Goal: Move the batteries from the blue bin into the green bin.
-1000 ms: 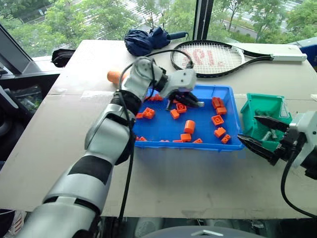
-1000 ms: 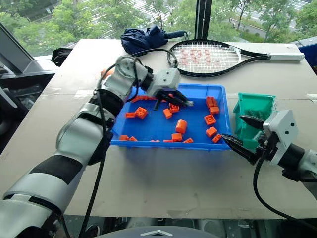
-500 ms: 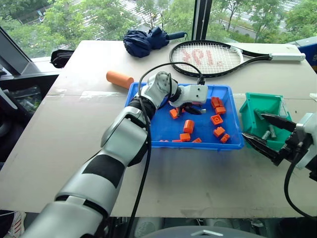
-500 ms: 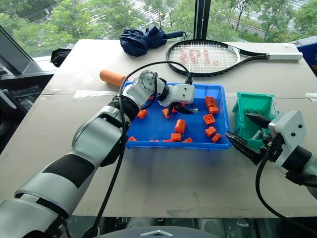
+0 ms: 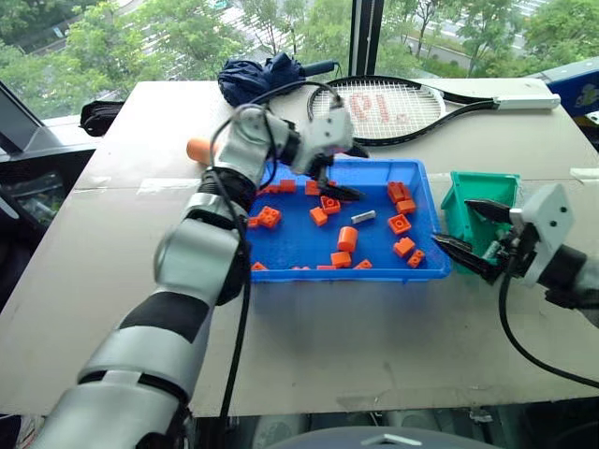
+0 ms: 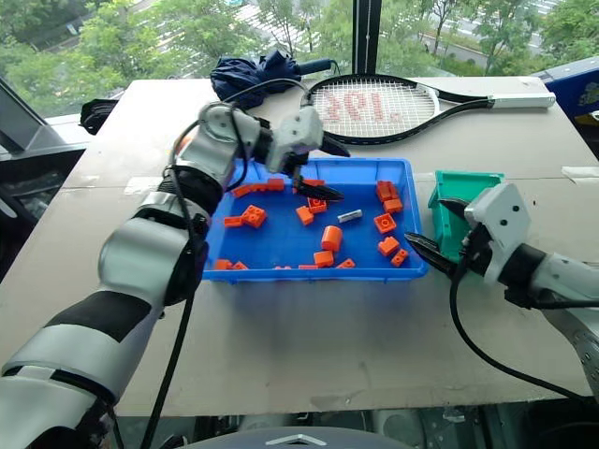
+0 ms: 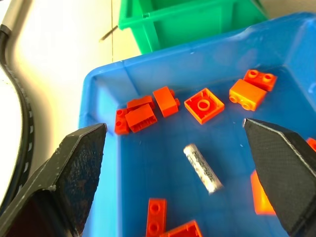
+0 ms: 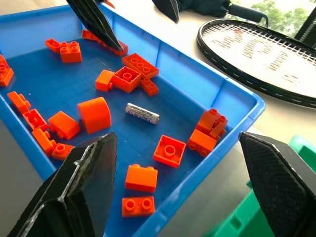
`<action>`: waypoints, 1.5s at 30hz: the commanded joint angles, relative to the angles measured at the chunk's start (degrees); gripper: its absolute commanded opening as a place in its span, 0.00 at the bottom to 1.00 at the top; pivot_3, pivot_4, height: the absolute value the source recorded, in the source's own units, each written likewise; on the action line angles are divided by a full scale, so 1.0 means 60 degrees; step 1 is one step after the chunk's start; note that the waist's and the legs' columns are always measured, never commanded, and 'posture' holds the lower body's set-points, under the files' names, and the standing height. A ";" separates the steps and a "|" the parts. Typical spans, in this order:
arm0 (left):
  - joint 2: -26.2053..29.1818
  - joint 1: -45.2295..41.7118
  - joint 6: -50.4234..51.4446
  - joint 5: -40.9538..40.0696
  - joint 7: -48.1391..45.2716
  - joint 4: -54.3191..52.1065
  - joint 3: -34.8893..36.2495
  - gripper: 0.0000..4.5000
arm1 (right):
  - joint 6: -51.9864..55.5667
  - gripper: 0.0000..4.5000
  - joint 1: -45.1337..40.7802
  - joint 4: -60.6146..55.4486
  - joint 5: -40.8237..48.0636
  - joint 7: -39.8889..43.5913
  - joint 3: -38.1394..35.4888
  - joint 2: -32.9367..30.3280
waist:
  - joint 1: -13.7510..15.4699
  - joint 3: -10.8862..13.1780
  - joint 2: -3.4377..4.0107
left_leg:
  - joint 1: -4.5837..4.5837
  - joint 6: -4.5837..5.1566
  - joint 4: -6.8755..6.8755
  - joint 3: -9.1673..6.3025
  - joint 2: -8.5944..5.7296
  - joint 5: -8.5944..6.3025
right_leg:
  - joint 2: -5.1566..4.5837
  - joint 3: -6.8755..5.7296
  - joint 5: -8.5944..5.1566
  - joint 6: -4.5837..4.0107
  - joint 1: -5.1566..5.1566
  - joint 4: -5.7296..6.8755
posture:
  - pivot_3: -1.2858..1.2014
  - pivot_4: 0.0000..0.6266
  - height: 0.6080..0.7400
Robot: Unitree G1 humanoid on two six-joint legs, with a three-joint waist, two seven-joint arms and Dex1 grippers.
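A single silver battery [image 5: 363,217] lies flat on the floor of the blue bin [image 5: 281,245], among orange bricks. My left gripper [image 5: 356,175] hangs open just above the bin's far side, jaws spread wide and empty. In the left wrist view the battery [image 7: 202,168] rests between and below the two fingers [image 7: 74,173]. The green bin [image 5: 479,187] stands just right of the blue bin. My right gripper [image 5: 451,223] is open and empty at the gap between the two bins, in front of the green bin. The right wrist view looks across to the battery [image 8: 142,113].
Several orange bricks [image 5: 347,238] are scattered in the blue bin. Behind it lie a tennis racket [image 5: 402,103], a folded dark-blue umbrella [image 5: 262,75] and an orange cylinder [image 5: 198,150]. The table's front edge is near.
The left gripper opened and let the battery go; it now lies in the blue bin. That hand drew back to the left and up. The right gripper moved in toward the blue bin's right end.
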 commanded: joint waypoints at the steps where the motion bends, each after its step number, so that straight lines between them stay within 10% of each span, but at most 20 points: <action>1: 0.1178 0.1114 0.1907 -0.0987 -0.0733 -0.2689 0.0396 1.00 | -0.0087 0.88 -0.1166 0.1031 -0.0698 0.0780 0.1296 -0.0159 | -0.0007 0.0001 0.0003 | 0.0003 -0.0002 -0.0002 0.0006 0.0004 0.0001 | 0.0002 0.0009 0.0000 0.0000 -0.0002 0.0001 | 0.52 0.24 1.00; 14: 0.5336 0.7695 0.8526 -0.4335 0.0749 -1.2647 0.3305 1.00 | -0.2704 0.88 -0.5981 0.7761 -0.3669 0.4193 0.4960 0.1869 | 0.0075 0.0017 0.0004 | -0.0018 -0.0046 -0.0001 -0.0007 0.0022 0.0025 | -0.0011 0.0005 0.0002 -0.0002 -0.0010 -0.0019 | 0.52 0.24 1.00; 24: 0.5513 0.9134 0.9617 -0.5591 0.2657 -1.3886 0.4491 1.00 | -0.4015 0.88 -0.7857 1.1785 -0.5173 0.5186 0.5446 0.3652 | 0.0032 0.0020 0.0006 | 0.0009 -0.0059 -0.0023 0.0007 0.0024 0.0030 | -0.0005 0.0023 0.0003 -0.0005 -0.0012 -0.0007 | 0.52 0.24 1.00; 28: 0.5499 0.9206 0.9622 -0.5957 0.3142 -1.3937 0.4544 1.00 | -0.3752 0.54 -0.8323 1.2656 -0.5394 0.5716 0.5349 0.3983 | 0.0039 0.0020 0.0008 | 0.0009 -0.0064 -0.0029 0.0008 0.0024 0.0031 | -0.0009 0.0028 0.0003 -0.0006 -0.0013 -0.0011 | 0.52 0.24 1.00; 34: 0.5618 0.9310 0.9454 -0.6251 0.3400 -1.3942 0.4494 1.00 | -0.3153 0.01 -0.8040 1.1531 -0.5196 0.6286 0.5012 0.3654 | 0.0041 0.0022 0.0010 | 0.0008 -0.0066 -0.0033 0.0008 0.0023 0.0030 | -0.0023 0.0035 0.0004 -0.0006 -0.0017 -0.0015 | 0.52 0.24 1.00; 45: 0.4779 0.8590 0.9335 -0.7340 0.3895 -1.4237 0.3556 1.00 | 0.2146 0.01 -0.5533 0.3003 -0.3138 0.4326 0.1003 0.1163 | 0.0274 0.0023 0.0012 | -0.0068 -0.0067 -0.0026 -0.0006 0.0009 0.0031 | -0.0082 0.0037 0.0004 -0.0006 -0.0082 -0.0013 | 0.52 0.24 1.00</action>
